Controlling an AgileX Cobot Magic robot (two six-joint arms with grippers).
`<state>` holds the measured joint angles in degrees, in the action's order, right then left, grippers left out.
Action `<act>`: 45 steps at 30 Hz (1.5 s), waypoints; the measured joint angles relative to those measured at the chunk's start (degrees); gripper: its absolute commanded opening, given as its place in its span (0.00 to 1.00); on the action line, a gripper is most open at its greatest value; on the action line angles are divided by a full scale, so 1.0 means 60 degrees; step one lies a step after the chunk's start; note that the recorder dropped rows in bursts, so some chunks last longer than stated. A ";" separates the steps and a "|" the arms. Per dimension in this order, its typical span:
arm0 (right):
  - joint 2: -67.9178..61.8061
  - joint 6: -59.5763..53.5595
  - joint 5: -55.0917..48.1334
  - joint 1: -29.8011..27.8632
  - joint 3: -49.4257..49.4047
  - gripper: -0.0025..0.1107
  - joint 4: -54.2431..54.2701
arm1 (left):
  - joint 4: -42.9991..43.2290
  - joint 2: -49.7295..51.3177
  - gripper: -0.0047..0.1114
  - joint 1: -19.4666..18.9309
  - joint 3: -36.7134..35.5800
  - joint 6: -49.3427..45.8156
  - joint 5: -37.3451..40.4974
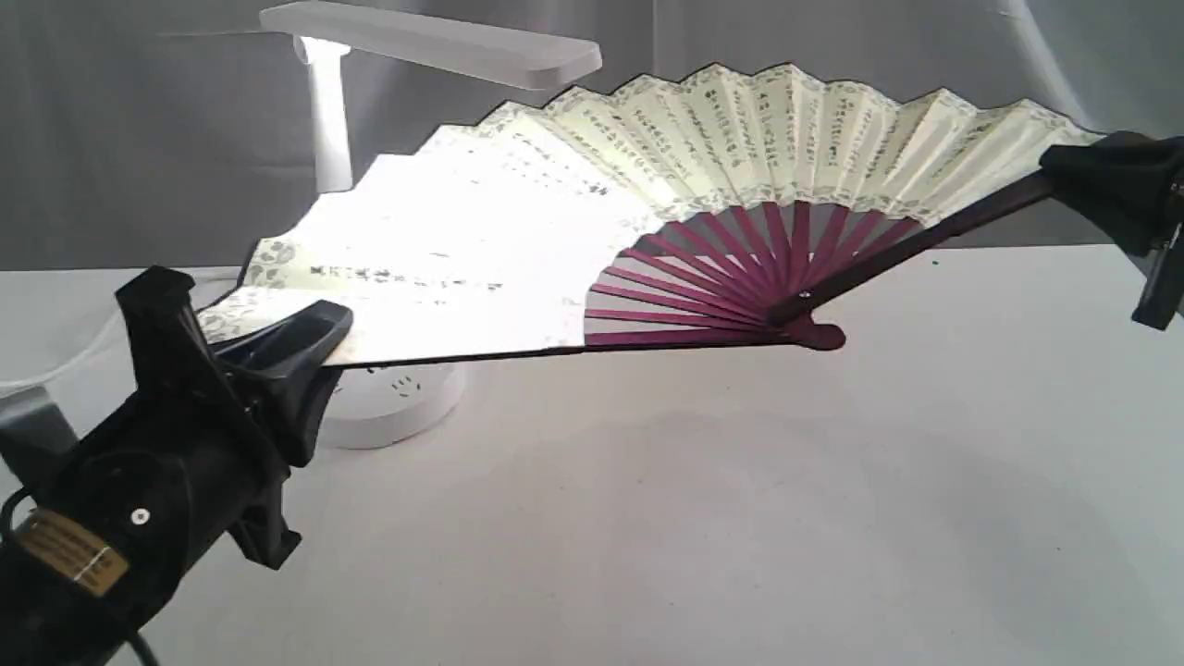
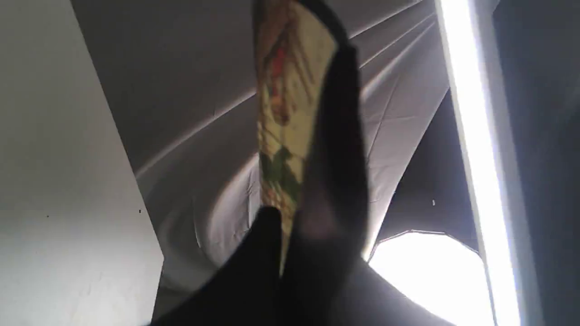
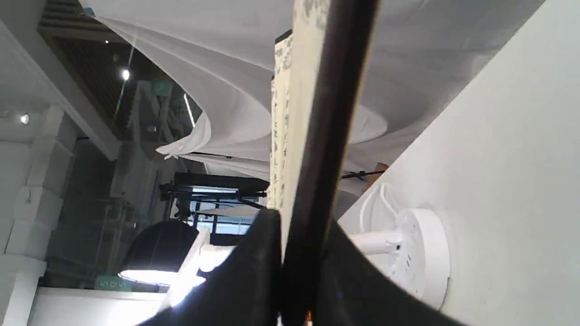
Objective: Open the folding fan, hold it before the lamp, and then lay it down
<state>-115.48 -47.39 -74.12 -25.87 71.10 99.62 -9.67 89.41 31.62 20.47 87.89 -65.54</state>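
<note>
The folding fan (image 1: 703,139) is spread wide and held up off the table, its cream leaf with calligraphy arching over maroon ribs (image 1: 731,277). Its left half glows under the lamp (image 1: 435,42), which stands behind it; the stem shows above the fan's upper edge and the round base past its lower edge. My left gripper (image 1: 296,347) is shut on the fan's left guard and leaf edge (image 2: 290,90). My right gripper (image 1: 1101,185) is shut on the right guard (image 3: 335,113) at the far right. The lamp base (image 3: 421,258) also shows in the right wrist view.
The white table (image 1: 703,518) spreads out beneath the fan. A grey backdrop cloth (image 1: 139,129) hangs behind the lamp. The lamp's white cord (image 1: 55,365) runs off at the left. A metal bracket (image 1: 32,430) sits at the left edge.
</note>
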 measured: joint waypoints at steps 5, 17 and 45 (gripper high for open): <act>0.0194 0.0152 -0.0111 0.0227 0.0000 0.02 -0.0164 | -0.0371 -0.0731 0.04 0.0004 -0.0557 0.0000 0.0000; 0.0631 0.0361 -0.0094 0.0760 0.0000 0.02 0.0031 | -0.0725 -0.2001 0.04 0.0004 -0.1139 -0.0058 0.0174; 0.0986 0.0918 -0.0113 0.0781 0.0000 0.02 0.0069 | -0.0869 -0.2602 0.04 0.0004 -0.1154 0.0107 0.0448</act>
<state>-109.56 -41.88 -74.80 -21.18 71.10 100.03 -14.88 73.80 31.65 13.55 88.53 -62.86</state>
